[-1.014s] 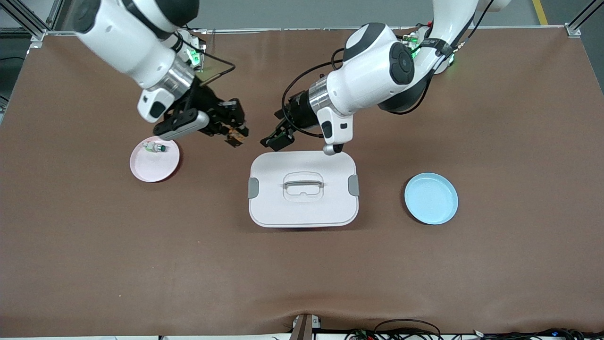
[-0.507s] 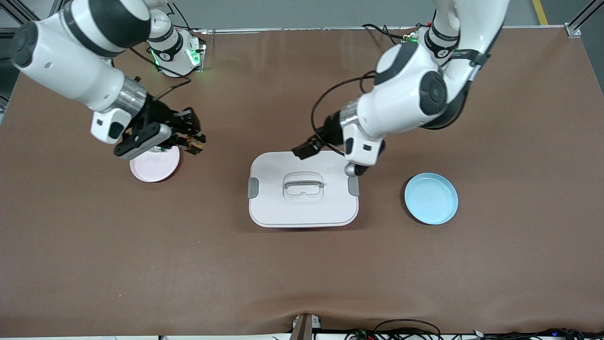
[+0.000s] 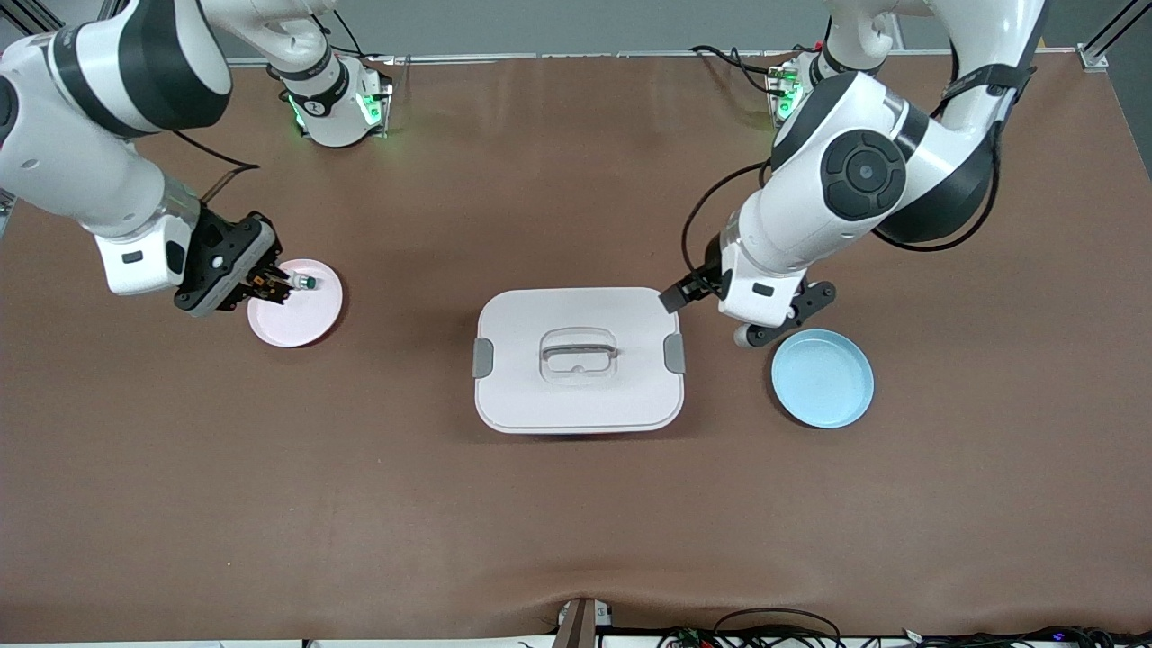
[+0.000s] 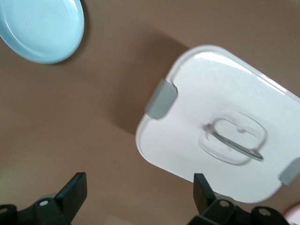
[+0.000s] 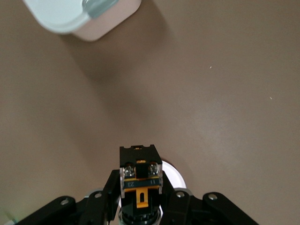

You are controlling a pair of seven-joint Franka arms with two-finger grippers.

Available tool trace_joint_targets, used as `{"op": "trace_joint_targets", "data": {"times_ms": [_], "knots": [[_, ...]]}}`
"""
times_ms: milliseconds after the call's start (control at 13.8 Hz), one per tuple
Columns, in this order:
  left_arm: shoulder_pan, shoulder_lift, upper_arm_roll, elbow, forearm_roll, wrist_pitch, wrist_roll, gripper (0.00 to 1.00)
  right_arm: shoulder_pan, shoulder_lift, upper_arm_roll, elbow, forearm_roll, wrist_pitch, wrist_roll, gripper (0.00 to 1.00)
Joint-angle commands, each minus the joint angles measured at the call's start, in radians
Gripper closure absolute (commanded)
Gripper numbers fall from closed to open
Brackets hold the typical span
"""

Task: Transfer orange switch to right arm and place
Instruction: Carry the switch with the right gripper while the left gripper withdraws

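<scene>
The orange switch point(image 3: 265, 286), a tiny black part with an orange-brown end, is clamped in my right gripper point(image 3: 261, 283). The gripper holds it high over the edge of the pink plate point(image 3: 297, 319). In the right wrist view the switch point(image 5: 139, 180) stands between the fingers of the right gripper point(image 5: 139, 199), with the plate's pale rim point(image 5: 176, 177) showing past it. My left gripper point(image 3: 781, 317) is open and empty above the table, between the white box point(image 3: 576, 396) and the blue plate point(image 3: 822, 378). In the left wrist view the left gripper point(image 4: 138, 199) has its fingers wide apart.
A small white part with a green tip point(image 3: 297, 282) lies on the pink plate. The lidded white box point(image 4: 220, 117) with grey clips stands mid-table. The blue plate point(image 4: 42, 26) holds nothing. A corner of the box point(image 5: 70, 14) shows in the right wrist view.
My right gripper carried the switch away from the box, toward the right arm's end, to the pink plate. My left arm swung from the box toward the blue plate, its gripper empty.
</scene>
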Motion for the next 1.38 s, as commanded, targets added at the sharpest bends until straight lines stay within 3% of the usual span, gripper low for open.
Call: {"op": "trace_joint_targets", "data": {"times_ms": [0,217,435,797,1087,1304], "knots": [[0.039,-0.021,-0.001,-0.003,0.084,-0.063,0.112,0.00,-0.064,-0.013,0.018,-0.058,-0.042,0.006,-0.177,1.00],[0.117,-0.055,-0.003,-0.015,0.134,-0.146,0.377,0.00,-0.066,-0.068,0.018,-0.212,-0.104,0.173,-0.263,1.00],[0.217,-0.092,-0.004,-0.025,0.134,-0.209,0.578,0.00,-0.076,-0.091,0.018,-0.346,-0.111,0.320,-0.334,1.00],[0.381,-0.152,-0.010,-0.026,0.122,-0.214,0.597,0.00,-0.084,-0.087,0.017,-0.505,-0.126,0.506,-0.403,1.00],[0.436,-0.172,-0.004,-0.030,0.115,-0.179,0.597,0.00,-0.102,-0.059,0.017,-0.623,-0.158,0.696,-0.403,1.00],[0.494,-0.186,-0.010,-0.036,0.112,-0.182,0.701,0.00,-0.129,0.001,0.017,-0.641,-0.196,0.756,-0.403,1.00]]}}
